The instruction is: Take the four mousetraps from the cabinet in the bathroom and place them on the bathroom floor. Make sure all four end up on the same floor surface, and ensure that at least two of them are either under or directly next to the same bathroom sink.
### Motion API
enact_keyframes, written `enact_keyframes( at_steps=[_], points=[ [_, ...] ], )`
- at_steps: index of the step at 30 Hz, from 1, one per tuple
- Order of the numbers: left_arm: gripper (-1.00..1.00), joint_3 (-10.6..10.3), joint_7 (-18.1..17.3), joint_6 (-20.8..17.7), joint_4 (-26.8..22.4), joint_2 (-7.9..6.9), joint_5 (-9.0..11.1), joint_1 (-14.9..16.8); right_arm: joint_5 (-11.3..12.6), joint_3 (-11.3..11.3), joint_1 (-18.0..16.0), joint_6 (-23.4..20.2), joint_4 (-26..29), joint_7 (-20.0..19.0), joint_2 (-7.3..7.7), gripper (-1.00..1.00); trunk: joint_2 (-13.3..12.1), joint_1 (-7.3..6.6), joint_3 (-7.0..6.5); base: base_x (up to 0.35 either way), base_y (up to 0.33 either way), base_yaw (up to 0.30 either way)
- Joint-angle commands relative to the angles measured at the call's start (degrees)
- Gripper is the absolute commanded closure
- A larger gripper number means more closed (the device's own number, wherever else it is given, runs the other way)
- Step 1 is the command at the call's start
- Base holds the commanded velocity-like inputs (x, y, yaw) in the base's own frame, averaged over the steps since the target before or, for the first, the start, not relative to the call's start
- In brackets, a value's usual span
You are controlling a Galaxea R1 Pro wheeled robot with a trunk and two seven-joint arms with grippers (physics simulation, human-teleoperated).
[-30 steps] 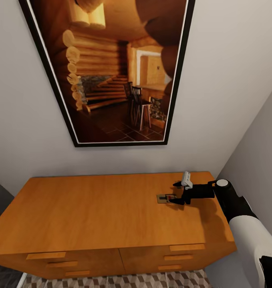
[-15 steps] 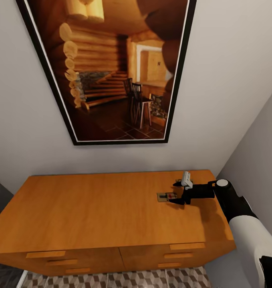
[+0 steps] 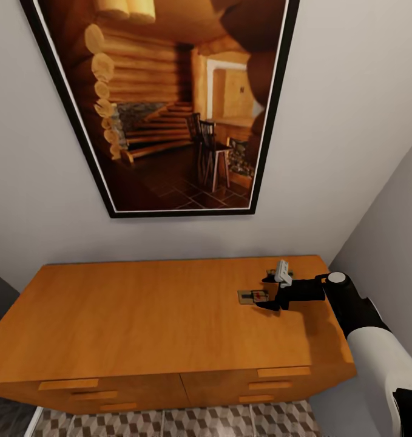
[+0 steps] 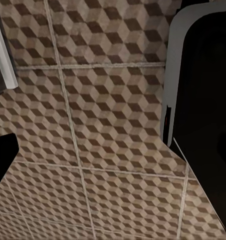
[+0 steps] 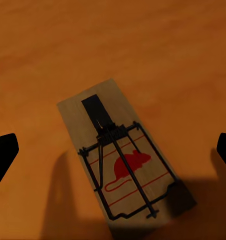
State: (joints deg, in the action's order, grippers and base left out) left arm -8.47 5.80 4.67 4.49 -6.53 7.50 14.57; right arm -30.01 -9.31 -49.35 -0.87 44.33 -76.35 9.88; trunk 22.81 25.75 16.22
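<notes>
Black right gripper (image 3: 267, 293) reaches across the cabinet (image 3: 139, 321), fingers spread wide beside a mousetrap (image 5: 121, 160).

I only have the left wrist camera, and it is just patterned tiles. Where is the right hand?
Observer: The right hand is over the top of the cabinet, at a mousetrap.
Operator: Is it gripped?
Observer: No. The fingertips stand wide apart on either side, and the mousetrap lies flat on the wood.
Operator: Any more up there?
Observer: A small dark item sits just behind the hand; it is too small to identify.
</notes>
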Motion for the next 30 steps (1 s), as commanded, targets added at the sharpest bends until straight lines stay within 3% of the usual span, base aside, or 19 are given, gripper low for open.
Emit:
enact_keyframes(
  at_steps=[1, 10, 30],
  points=[
    [-1.00, -0.49, 0.00, 0.43, 0.24, 0.03, 0.58, 0.10, -0.32, -0.20, -0.05, -0.10, 0.06, -0.29, -0.02, -1.00, 0.11, 0.03, 0.17, 0.000, 0.000, 0.000],
    [-1.00, -0.49, 0.00, 0.43, 0.24, 0.03, 0.58, 0.10, -0.24, -0.19, -0.05, -0.10, 0.06, -0.30, 1.24, -1.00, 0.11, 0.03, 0.72, 0.000, 0.000, 0.000],
    [-1.00, -0.49, 0.00, 0.43, 0.24, 0.03, 0.58, 0.10, -0.23, -0.18, -0.05, -0.10, 0.06, -0.29, 1.54, -1.00, 0.11, 0.03, 1.85, 0.000, 0.000, 0.000]
  ],
)
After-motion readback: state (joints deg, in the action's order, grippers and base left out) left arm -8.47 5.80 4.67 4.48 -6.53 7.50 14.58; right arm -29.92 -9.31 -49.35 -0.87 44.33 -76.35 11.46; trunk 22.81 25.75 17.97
